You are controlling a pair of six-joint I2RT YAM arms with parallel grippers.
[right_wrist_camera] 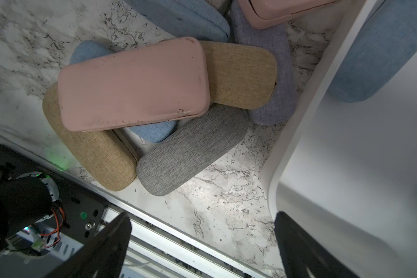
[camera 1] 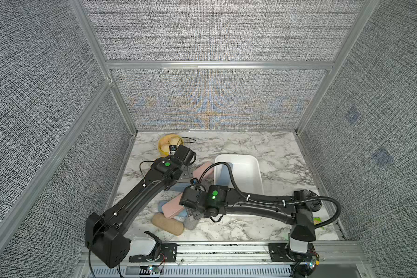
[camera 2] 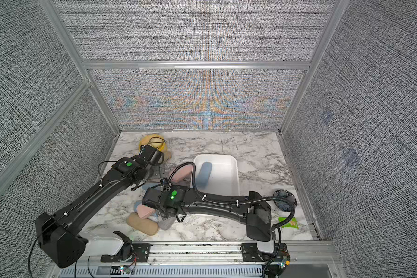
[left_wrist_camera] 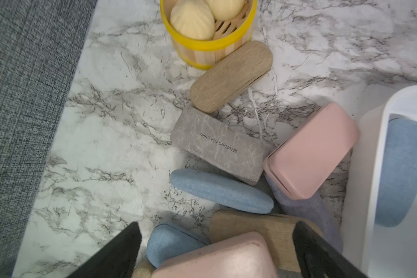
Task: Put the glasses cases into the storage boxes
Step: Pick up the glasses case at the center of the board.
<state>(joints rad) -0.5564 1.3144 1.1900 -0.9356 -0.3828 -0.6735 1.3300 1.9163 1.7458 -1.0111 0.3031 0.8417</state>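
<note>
A white marble-patterned tabletop sits inside a booth of grey woven panels on aluminium frames. The landmark is a white shallow plastic bin, which holds one blue fabric oblong case.

Far left of the bin stands a round yellow steamer basket with pale buns. Closer to the bin, the left gripper hangs with its fingers wide apart and empty, above a grey flat case with printed lettering.

Just left of the bin's near corner lies a heap of tan, grey and blue fabric cases, topped by a smooth pink rectangular case. The right gripper, also spread wide and empty, hovers at the heap's bin-side edge and seems the nearer of the two. The pink case's long axis runs nearly parallel to the line between those fingers. A wrist turn therefore looks needed to span its short width.
</note>
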